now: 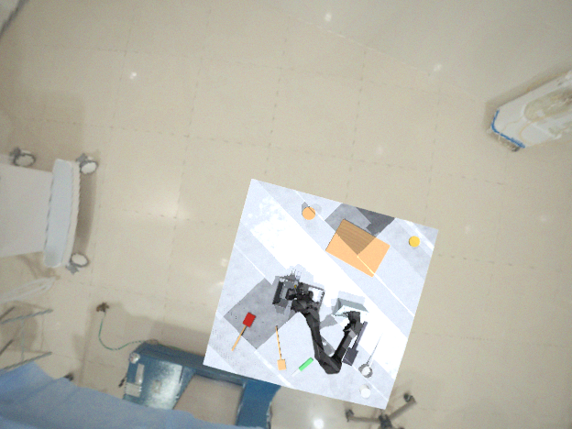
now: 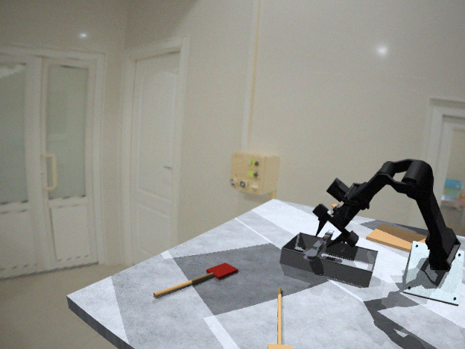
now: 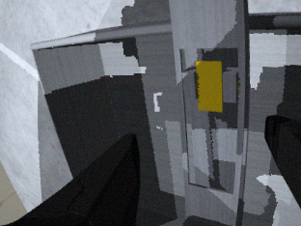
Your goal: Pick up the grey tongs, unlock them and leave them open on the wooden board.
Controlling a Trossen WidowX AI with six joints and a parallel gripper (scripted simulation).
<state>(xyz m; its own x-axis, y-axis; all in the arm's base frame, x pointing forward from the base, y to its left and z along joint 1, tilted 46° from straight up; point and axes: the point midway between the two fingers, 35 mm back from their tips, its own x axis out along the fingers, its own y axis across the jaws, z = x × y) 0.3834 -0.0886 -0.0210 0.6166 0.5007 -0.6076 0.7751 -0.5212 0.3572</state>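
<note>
From where I'm standing, a red-headed turner (image 1: 248, 319) (image 2: 222, 270) lies on the tabletop (image 1: 245, 230) (image 2: 150, 323) (image 3: 72, 14), left of the claw (image 1: 295, 289) (image 2: 322, 240) (image 3: 203, 135). Nearer me is a wooden-handled tool (image 1: 279, 344) (image 2: 279, 319). Then the dark roasting tin (image 1: 275, 295) (image 2: 319, 265) (image 3: 72, 68), below the claw, with the grey tongs (image 1: 296, 279) (image 2: 313, 250) (image 3: 207, 29) across it. The claw is spread, one finger either side of the tongs. The wooden board (image 1: 356, 247) (image 2: 390, 234) lies off to its right.
</note>
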